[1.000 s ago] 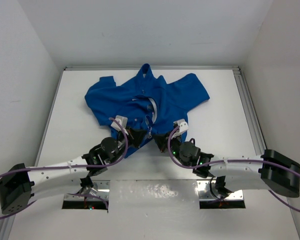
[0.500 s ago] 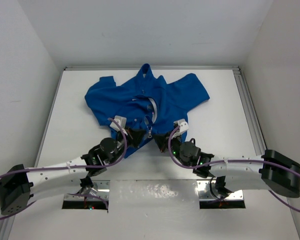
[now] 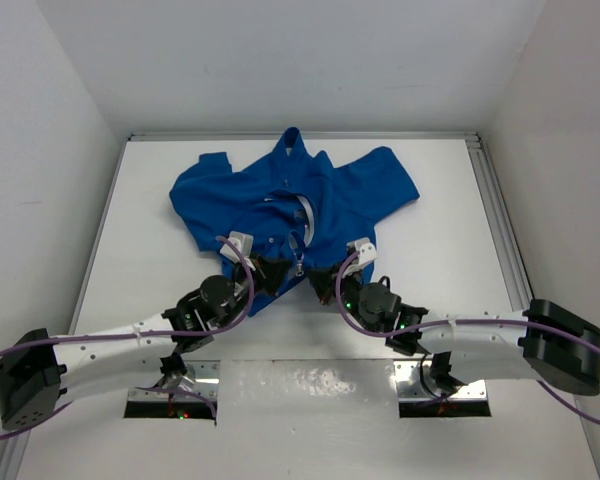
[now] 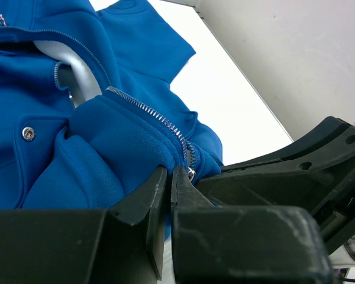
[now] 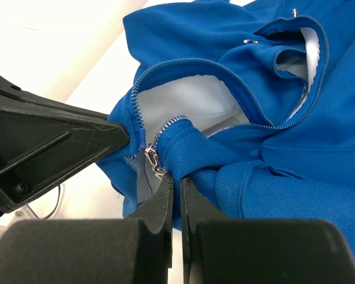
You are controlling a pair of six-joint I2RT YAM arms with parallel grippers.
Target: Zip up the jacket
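The royal-blue jacket (image 3: 280, 200) lies on the white table, collar far, hem near the arms. Its front is open, and the pale zipper (image 3: 302, 228) runs down the middle. My left gripper (image 3: 272, 270) is shut on the jacket's hem left of the zipper's lower end; the blue fabric (image 4: 115, 148) bunches up between its fingertips. My right gripper (image 3: 323, 280) is shut on the hem of the other front panel (image 5: 195, 157). The small metal slider (image 5: 152, 160) sits at the zipper's lower end, just left of the right gripper's fingertips. The slider also shows in the left wrist view (image 4: 190, 171).
A metal rail (image 3: 495, 220) runs along the table's right edge. White walls close in the left, far and right sides. Two metal base plates (image 3: 170, 395) lie at the near edge under the arms.
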